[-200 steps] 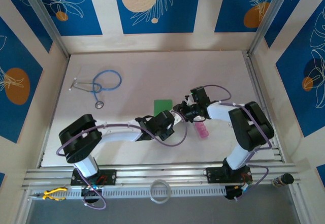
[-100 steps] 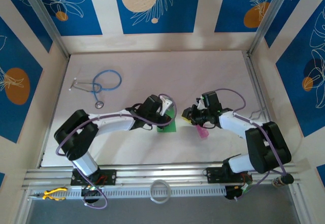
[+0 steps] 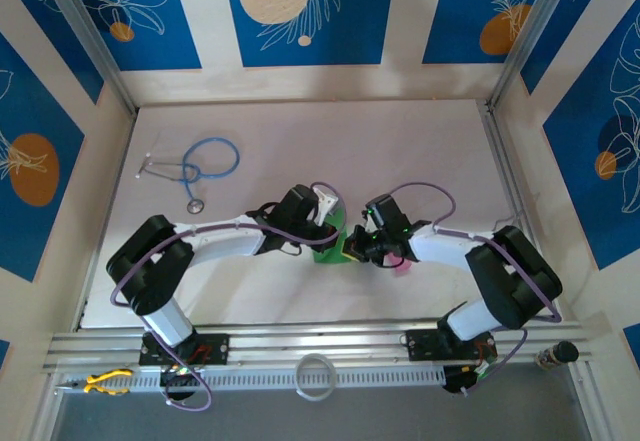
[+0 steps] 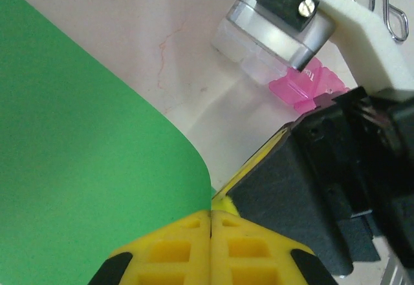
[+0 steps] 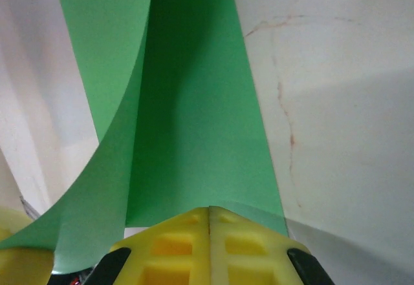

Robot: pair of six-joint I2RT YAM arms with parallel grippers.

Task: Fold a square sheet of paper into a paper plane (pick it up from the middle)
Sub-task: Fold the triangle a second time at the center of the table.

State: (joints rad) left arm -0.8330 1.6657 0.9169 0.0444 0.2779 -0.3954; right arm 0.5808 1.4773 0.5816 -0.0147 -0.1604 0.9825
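Pinching square sheet of paper from either side: left pincer, right pincer, paper curling between

The right gripper has swung left and clamped onto the square sheet of paper

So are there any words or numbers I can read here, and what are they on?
None: no words, numbers or brand marks can be read.
The paper is plain green.
The pink plastic thing has white lettering, too small to make out.
The walls have only leaf and circle drawings.
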